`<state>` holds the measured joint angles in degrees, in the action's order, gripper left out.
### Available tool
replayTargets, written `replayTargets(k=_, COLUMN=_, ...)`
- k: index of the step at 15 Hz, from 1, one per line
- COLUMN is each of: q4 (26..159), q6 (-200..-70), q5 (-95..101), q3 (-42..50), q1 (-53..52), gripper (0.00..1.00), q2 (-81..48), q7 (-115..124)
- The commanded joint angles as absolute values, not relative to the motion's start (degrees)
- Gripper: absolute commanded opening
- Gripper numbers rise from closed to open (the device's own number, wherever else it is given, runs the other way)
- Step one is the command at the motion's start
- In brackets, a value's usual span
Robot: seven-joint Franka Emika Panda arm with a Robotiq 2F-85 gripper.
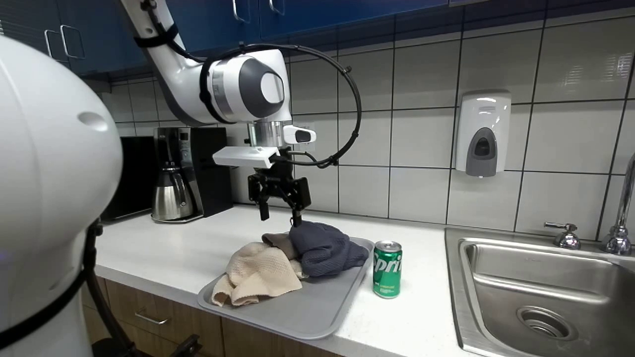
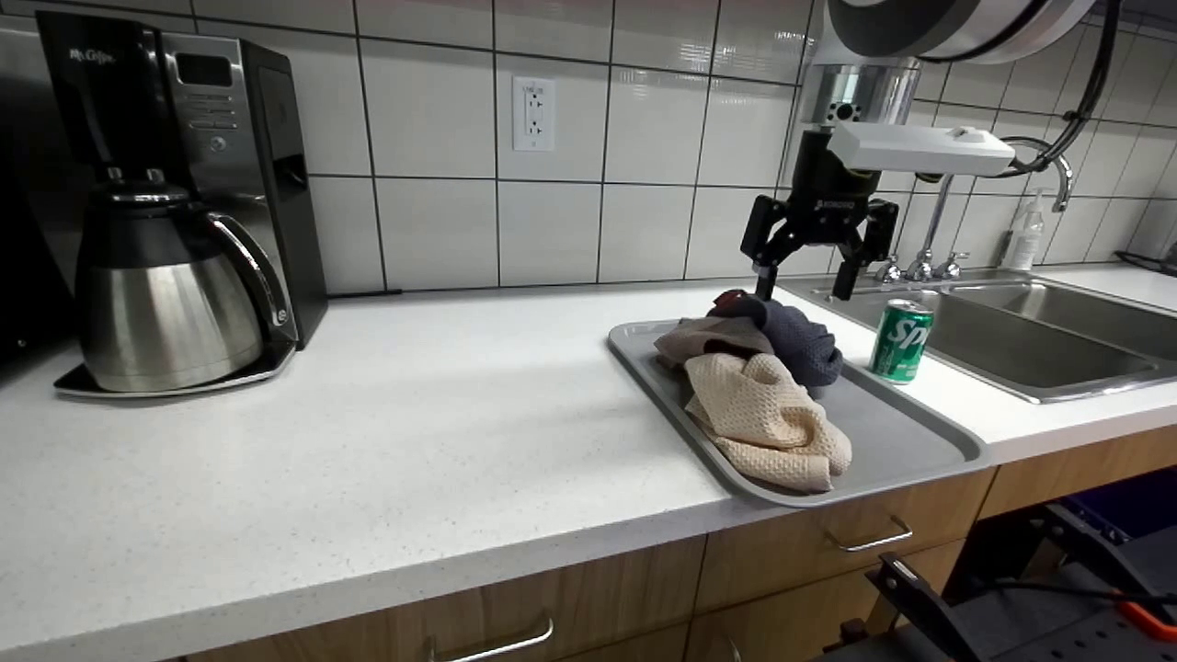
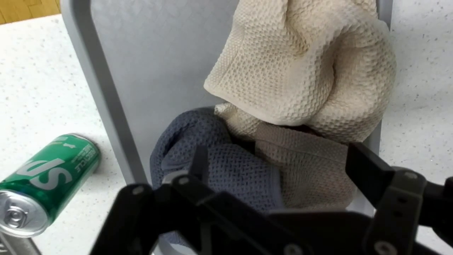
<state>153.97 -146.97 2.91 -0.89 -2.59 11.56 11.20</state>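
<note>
My gripper (image 1: 281, 219) is open and empty, pointing down over the cloths at the back of a grey tray (image 1: 317, 317). In the wrist view its fingers (image 3: 276, 159) are spread above a dark blue cloth (image 3: 244, 177) and a brown cloth (image 3: 315, 173). A cream cloth (image 3: 300, 71) lies beside them, towards the tray's front. The blue cloth (image 1: 327, 250) is crumpled and closest to one fingertip; I cannot tell if they touch. The cream cloth (image 2: 768, 418) and brown cloth (image 2: 713, 338) also show in an exterior view. A green Sprite can (image 1: 387, 269) stands upright beside the tray.
A steel sink (image 1: 454, 297) is set in the counter beyond the can. A coffee maker with a steel carafe (image 2: 175, 308) stands at the counter's other end. A soap dispenser (image 1: 483, 134) hangs on the tiled wall. The tray reaches the counter's front edge.
</note>
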Motion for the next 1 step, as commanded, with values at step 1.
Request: replayTargets(k=1, q4=153.92, q6=-146.86, q5=2.55, q3=-1.77, q1=-1.73, gripper=1.0, q2=11.61, q7=10.9)
